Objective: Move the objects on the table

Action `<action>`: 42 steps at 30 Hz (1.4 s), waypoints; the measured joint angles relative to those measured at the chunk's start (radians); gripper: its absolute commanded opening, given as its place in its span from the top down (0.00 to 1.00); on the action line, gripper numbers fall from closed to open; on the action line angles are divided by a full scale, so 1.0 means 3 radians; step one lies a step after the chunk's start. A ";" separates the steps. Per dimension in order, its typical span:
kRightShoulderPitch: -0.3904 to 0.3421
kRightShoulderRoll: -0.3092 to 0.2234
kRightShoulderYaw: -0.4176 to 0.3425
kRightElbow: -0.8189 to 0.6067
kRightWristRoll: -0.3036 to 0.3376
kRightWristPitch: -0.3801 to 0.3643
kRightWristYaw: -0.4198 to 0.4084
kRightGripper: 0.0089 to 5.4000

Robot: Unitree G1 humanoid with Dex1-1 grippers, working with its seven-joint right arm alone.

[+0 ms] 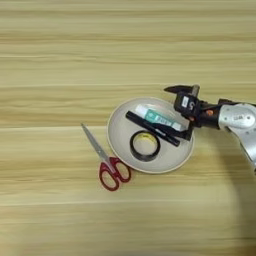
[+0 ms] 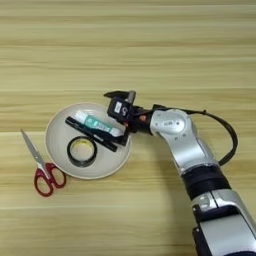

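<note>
The objects are gathered near the middle of the table, most of them in a round beige plate. Inside the plate a white-and-teal glue stick and a black marker are laid side by side across the far half, and a black tape roll is laid flat in the near half. Both glue stick and marker have their long axes running from the plate's far-left rim toward its right rim; which end of the marker is the cap cannot be told. The red-handled metal scissors are left on the bare wood just beside the plate's left rim, blades closed and pointing to the far left, handles toward the near side.

The right gripper is held at the plate's right rim, its two black fingers spread apart, one above the far rim and one down near the marker's right end; nothing is clamped between them. Judged from this, the plate serves as a collecting dish, and the hand is placed over the ends of the two stick-like items.
</note>
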 measured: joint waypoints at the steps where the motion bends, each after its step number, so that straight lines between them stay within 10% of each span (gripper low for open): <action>1: 0.0005 0.0000 0.0004 -0.0003 0.0002 0.0000 0.0004 0.14; 31: 0.0056 -0.0122 0.0162 0.0047 -0.0166 0.0025 0.0108 0.69; 42: 0.0057 -0.0160 0.0213 0.0000 -0.0181 0.0064 0.0133 0.69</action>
